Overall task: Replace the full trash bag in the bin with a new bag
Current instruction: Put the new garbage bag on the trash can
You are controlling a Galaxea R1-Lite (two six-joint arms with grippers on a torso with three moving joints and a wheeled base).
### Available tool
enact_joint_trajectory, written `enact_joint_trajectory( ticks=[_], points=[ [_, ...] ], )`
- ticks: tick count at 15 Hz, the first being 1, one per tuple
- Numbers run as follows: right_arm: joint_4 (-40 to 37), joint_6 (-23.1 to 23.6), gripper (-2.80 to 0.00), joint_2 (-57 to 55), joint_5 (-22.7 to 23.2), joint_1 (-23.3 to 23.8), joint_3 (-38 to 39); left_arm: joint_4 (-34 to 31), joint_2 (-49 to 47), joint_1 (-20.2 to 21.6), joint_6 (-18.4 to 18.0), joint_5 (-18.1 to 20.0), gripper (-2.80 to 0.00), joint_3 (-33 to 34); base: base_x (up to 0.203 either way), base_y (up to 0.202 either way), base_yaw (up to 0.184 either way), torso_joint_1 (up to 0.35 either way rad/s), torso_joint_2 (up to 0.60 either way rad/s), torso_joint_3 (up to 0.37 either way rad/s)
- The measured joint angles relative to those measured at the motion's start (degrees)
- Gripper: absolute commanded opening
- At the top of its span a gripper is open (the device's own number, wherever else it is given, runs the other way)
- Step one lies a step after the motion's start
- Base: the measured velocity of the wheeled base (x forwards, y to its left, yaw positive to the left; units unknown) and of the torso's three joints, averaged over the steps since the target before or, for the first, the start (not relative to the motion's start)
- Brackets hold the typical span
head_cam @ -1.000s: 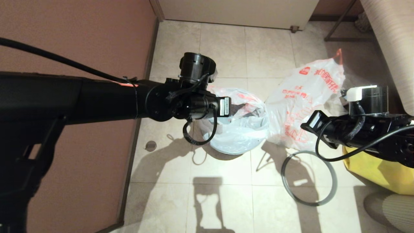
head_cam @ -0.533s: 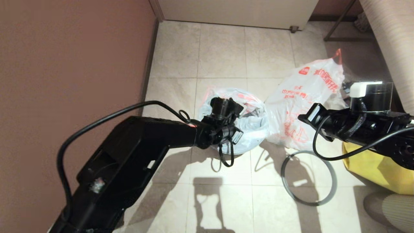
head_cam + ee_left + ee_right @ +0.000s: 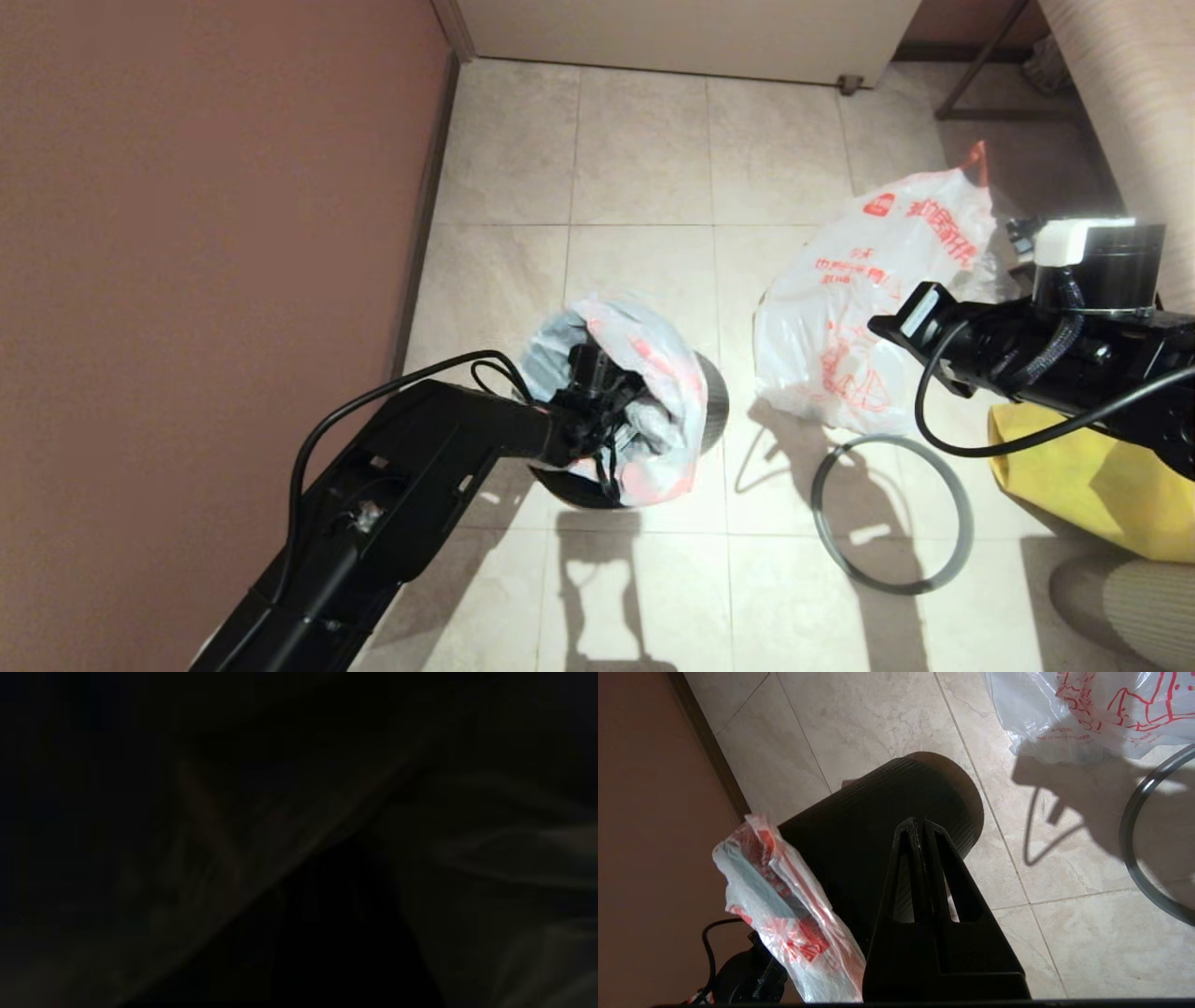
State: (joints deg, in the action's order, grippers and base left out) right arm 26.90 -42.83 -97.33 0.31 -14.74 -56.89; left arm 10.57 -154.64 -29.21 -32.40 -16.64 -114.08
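1. The bin (image 3: pixel 711 403) is tilted, mouth up, on the tiled floor (image 3: pixel 644 149). Its long axis runs from its mouth, on the robot's side, to its closed base, which points away from the robot and to the right. Ribbed black wall plain in the right wrist view (image 3: pixel 878 826).
2. The new bag (image 3: pixel 644 411) is bunched over the bin's mouth, spilling outward; red print visible.
3. Left gripper (image 3: pixel 597 411) is buried in the bag at the mouth. Fingers closed. Left wrist view is dark, with folds of plastic.
4. Right gripper (image 3: pixel 920 833) hangs above the floor, right of the bin, fingers pressed together on nothing.
5. The full trash bag (image 3: pixel 868 308) lies lumpy on the floor, right of the bin and apart from it.
6. Grey ring rim (image 3: pixel 892 513) lies flat, just in front of the full bag.
7. Yellow bag (image 3: pixel 1092 485) at far right.
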Motion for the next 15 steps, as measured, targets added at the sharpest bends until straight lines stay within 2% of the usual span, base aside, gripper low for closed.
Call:
enact_joint_trajectory(
  ticks=[3, 6, 10, 12, 15],
  points=[
    [0.0, 0.0, -2.8, 0.2, 0.0, 0.1, 0.0, 2.1, 2.2, -0.2, 2.7, 0.0, -2.8, 0.1, 0.0, 0.0, 0.0, 0.0, 0.0, 0.0],
    [-0.1, 0.7, -2.8, 0.2, 0.0, 0.3, 0.5, 2.7, 8.3, -4.0, 7.4, -0.3, -2.8, 0.9, 0.0, 0.0, 0.0, 0.0, 0.0, 0.0],
    [-0.2, 3.9, -2.8, 0.4, -1.5, -0.1, 3.0, 0.8, 15.3, -8.6, 15.4, -4.4, -2.8, 4.8, 0.0, 0.0, 0.0, 0.0, 0.0, 0.0],
    [-0.7, 5.2, -2.8, 1.0, -2.7, -1.0, 3.3, -2.5, 18.8, -9.5, 21.1, -5.1, -2.8, 10.5, 0.0, 0.0, 0.0, 0.0, 0.0, 0.0],
    [-7.4, 8.3, -2.8, 3.3, -4.3, -4.7, 3.1, -5.8, 24.4, -10.3, 33.1, -5.2, -2.8, 19.2, 0.0, 0.0, 0.0, 0.0, 0.0, 0.0]
  ],
)
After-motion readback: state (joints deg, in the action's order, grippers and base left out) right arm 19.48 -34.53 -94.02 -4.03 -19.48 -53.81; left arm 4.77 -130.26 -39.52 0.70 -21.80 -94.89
